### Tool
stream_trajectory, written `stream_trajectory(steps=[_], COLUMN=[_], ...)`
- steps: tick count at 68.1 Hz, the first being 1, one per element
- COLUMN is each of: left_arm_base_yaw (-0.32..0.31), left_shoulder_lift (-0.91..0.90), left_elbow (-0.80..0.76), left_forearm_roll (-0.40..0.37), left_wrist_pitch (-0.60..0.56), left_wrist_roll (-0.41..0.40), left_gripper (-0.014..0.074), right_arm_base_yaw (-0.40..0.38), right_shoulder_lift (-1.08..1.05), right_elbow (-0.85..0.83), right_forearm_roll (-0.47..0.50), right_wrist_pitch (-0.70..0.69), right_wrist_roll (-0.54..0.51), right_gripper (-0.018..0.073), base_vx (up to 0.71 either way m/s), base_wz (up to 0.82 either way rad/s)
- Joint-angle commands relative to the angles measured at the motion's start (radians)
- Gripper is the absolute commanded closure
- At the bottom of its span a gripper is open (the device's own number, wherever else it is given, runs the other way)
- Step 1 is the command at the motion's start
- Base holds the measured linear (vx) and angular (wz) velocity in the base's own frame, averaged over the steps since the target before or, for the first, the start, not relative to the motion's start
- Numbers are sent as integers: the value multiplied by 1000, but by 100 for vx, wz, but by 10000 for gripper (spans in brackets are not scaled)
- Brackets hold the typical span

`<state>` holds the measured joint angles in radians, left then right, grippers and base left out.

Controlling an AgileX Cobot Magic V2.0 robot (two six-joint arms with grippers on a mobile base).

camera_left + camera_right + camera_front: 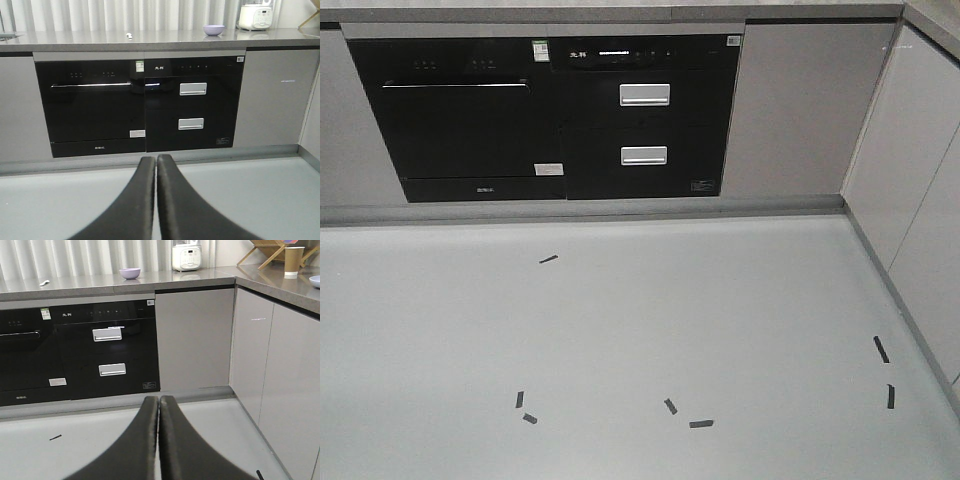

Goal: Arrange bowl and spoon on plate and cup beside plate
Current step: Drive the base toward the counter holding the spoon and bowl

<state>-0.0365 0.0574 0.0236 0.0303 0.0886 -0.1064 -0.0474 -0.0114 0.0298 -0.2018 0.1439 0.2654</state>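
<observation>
Floor (640, 320) fills most of the front view. It is pale grey, with short dark tape marks (549, 259) on it. Behind it two black built-in appliances (550, 115) stand between grey cabinet doors (800, 110).

In the left wrist view you see the left end effector (156, 158) at the bottom edge. Its two black fingers are pressed together along their length, and it points toward the appliances. On the counter (75, 39) above them the bowl (214, 30) stands upright toward the right. The spoon (129, 35) lies well apart to its left and looks very small here. A white kitchen machine (255, 17) stands to the right of the bowl.

In the right wrist view the right end effector (159, 398) is pressed together in the same way. The bowl (130, 273) sits on the counter near the white kitchen machine (186, 257), and the spoon (44, 283) lies far to the left. On the side counter (280, 285) at the right the cup (294, 261) stands upright. Only an edge of the plate (315, 281) shows at the picture border, near the cup. A wooden rack (267, 252) stands behind the cup.
</observation>
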Motion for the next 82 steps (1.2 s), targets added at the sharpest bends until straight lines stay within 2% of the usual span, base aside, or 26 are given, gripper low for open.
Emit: stream_trajectory(steps=[1, 82], left_arm_base_yaw=[3, 3], left_shoulder_lift=[18, 18], left_elbow=[-19, -19], left_forearm_roll=[0, 0], left_wrist_pitch=[-69, -69], left_wrist_roll=[-7, -7], left_gripper=[603, 603], right_arm_base_yaw=[-6, -6], right_shoulder_lift=[-6, -6], right_elbow=[8, 8], right_forearm_roll=[-10, -10], right_wrist_pitch=[-77, -77], right_wrist_roll=[1, 1], right_gripper=[565, 565], base_vx=[0, 1], base_wz=[0, 0])
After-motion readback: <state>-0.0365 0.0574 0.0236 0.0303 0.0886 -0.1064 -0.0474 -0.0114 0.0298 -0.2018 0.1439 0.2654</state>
